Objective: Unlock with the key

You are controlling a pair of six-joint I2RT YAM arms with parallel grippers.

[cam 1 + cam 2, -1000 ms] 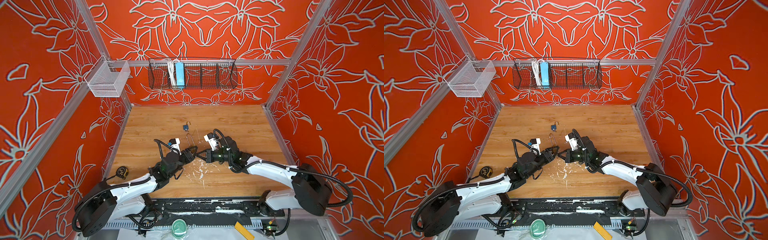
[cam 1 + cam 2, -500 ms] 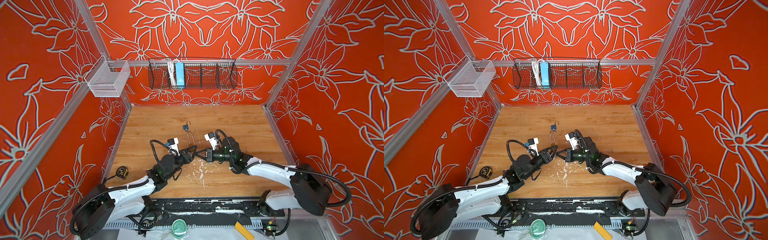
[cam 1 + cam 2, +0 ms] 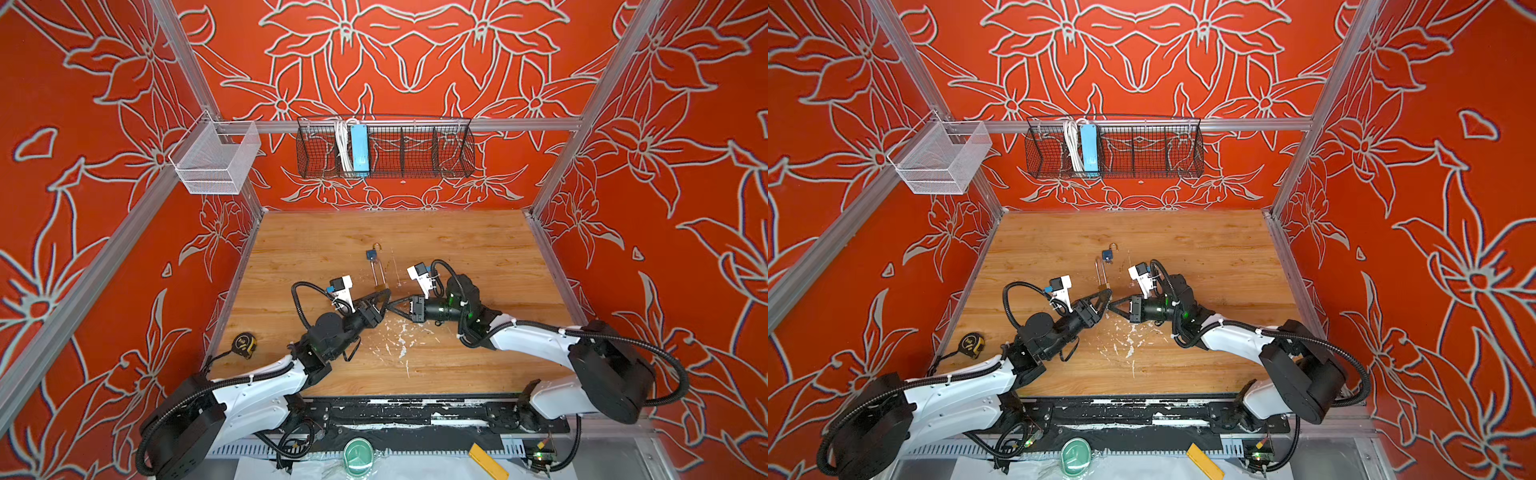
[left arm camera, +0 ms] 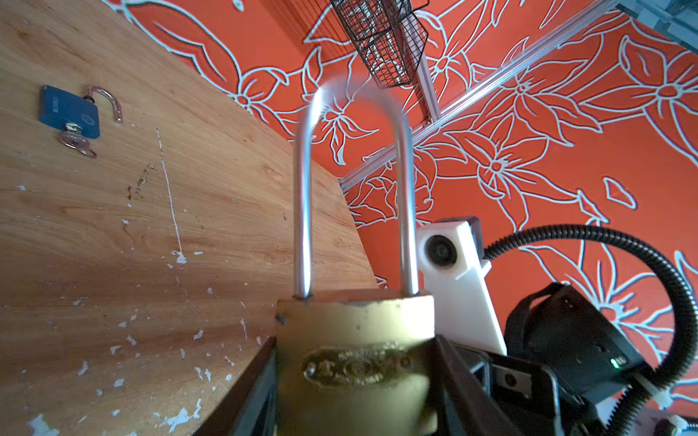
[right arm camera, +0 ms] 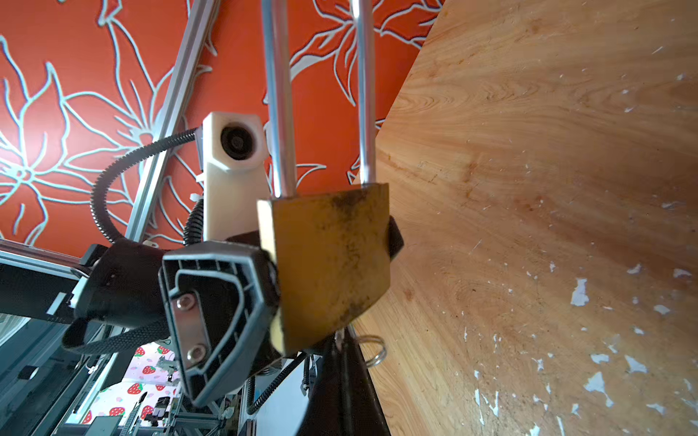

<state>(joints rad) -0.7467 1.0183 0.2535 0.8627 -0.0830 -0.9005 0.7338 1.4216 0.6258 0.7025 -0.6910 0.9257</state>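
A brass padlock (image 4: 355, 328) with a long steel shackle (image 4: 302, 211) is held by its body in my left gripper (image 4: 355, 377), well above the table in both top views (image 3: 380, 286) (image 3: 1104, 286). My right gripper (image 5: 342, 338) is shut on the key, right at the padlock's (image 5: 328, 264) bottom end. Only the key's ring (image 5: 374, 351) shows clearly. Whether the blade is in the keyhole is hidden. In both top views the right gripper (image 3: 392, 305) (image 3: 1113, 307) meets the left gripper (image 3: 384, 297) (image 3: 1106, 297) tip to tip.
A blue padlock (image 3: 372, 254) (image 4: 70, 111) lies further back with its shackle open and another key (image 4: 75, 141) in it. A tape measure (image 3: 244, 345) sits by the left wall. A black wire basket (image 3: 386, 149) and a white one (image 3: 216, 162) hang on the walls.
The left arm's wrist has risen slightly and the right gripper has risen with it. Both grips are unchanged.
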